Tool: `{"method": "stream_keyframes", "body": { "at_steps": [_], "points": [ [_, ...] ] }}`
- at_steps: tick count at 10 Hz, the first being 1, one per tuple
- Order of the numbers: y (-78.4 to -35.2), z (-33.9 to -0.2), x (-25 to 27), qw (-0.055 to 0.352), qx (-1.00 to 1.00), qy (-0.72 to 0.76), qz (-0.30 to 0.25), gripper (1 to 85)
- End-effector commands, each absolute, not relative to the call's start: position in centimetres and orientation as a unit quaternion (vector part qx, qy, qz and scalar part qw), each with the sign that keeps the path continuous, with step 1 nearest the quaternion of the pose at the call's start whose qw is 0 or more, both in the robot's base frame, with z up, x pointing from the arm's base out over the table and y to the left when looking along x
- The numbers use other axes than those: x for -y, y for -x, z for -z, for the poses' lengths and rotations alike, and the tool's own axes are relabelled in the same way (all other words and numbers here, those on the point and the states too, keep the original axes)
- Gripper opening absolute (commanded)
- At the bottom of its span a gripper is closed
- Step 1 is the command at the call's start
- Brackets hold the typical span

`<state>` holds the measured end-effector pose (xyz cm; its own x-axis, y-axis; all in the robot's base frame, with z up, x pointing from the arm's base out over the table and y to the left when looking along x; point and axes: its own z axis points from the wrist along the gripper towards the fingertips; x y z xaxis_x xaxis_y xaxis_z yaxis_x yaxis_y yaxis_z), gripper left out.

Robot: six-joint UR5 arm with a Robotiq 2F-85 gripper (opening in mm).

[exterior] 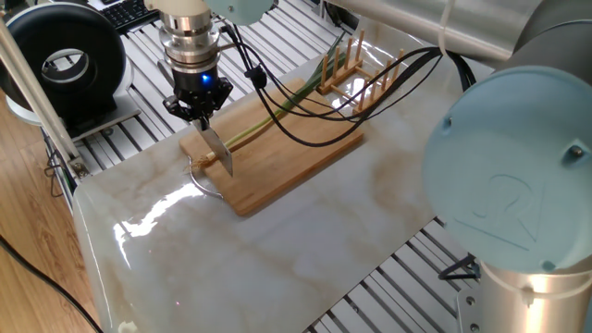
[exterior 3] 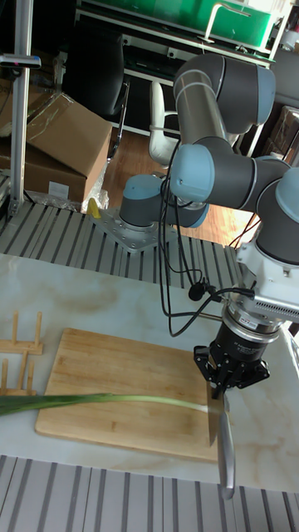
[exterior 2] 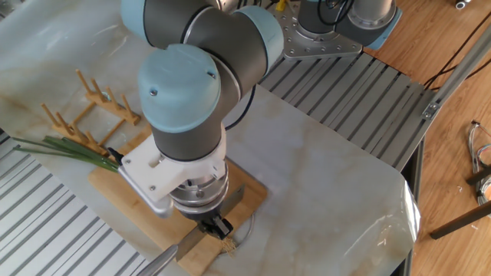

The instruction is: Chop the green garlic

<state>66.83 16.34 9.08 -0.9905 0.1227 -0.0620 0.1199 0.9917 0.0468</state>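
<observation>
garlic's (exterior 3: 100,402) pale end not only in tall view

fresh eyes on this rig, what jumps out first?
The knife clamped in the end effector, blade down on the pale end of the garlic. The stalk lies lengthwise on the board, its leaves overhanging toward the wooden rack. Black cables loop low over the board.

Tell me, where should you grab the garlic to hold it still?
Probably the green leaves, pinched from above. That end hangs over the board's edge, far from the knife held by the gripper at the pale tip, so fingers would stay away from the blade.
</observation>
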Motion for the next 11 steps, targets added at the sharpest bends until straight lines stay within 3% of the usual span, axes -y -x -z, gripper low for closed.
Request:
{"method": "stream_keyframes", "body": {
  "at_steps": [1,11],
  "points": [
    [-66.8,-9.0,-16.7,0.031,-0.997,-0.066,-0.031,1.3],
    [-66.5,-8.5,-17.7,0.032,-0.996,-0.079,-0.03,1.3]
  ]
}}
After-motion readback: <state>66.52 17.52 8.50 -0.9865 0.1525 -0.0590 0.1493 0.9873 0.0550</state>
